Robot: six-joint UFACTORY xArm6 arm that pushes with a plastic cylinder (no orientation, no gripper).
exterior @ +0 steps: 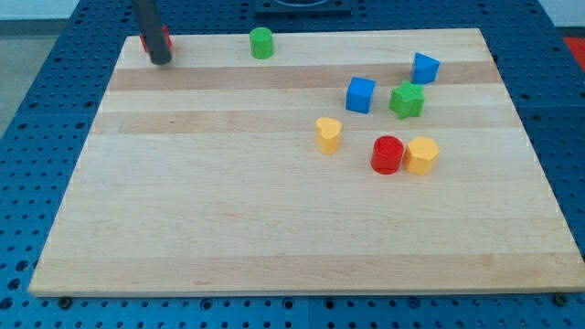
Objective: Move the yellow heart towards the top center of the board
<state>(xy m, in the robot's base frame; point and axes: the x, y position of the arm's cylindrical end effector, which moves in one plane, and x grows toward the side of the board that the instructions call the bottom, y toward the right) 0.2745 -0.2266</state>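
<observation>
The small yellow heart-shaped block point(328, 134) stands just right of the frame's centre on the pale wooden board point(228, 219), apart from the other blocks. My tip point(160, 60) — a bare rod with no claw, holding nothing — rests at the upper left, against a red block point(168, 41). The heart looks light, rigid and likely to slide readily — best pushed squarely from its lower side, or it may rotate away.

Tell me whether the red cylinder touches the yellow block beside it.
Touching: the camera view shows the red cylinder and the yellow block pressed side by side, with no board visible between them.
</observation>
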